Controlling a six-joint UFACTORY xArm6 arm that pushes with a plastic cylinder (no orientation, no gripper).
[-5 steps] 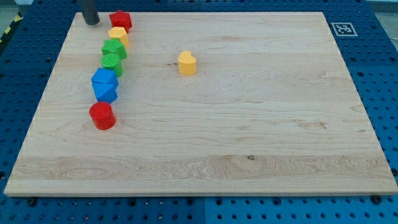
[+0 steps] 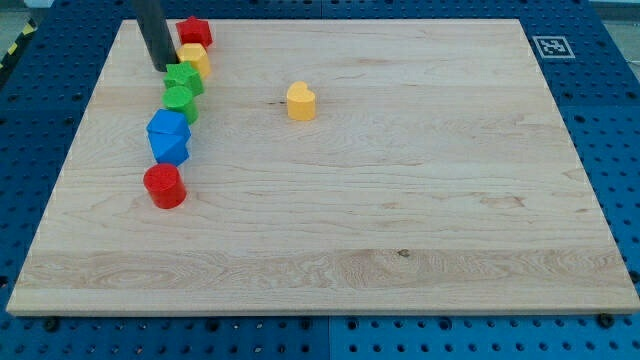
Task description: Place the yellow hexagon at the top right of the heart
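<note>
Light wooden board (image 2: 400, 220) lies on a blue perforated table (image 2: 600, 110). Black-and-white marker tag (image 2: 548, 46) at board's top right corner. Yellow-black striped tape (image 2: 12, 50) at view's top left. Even lighting.

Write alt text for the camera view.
My tip sits just left of the yellow hexagon in a column of red, green and blue blocks along the wooden board's left side. The yellow heart stands alone toward the centre.

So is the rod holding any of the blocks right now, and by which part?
Nothing is held. My tip only pushes; it sits just left of the yellow hexagon and the upper green block.
</note>
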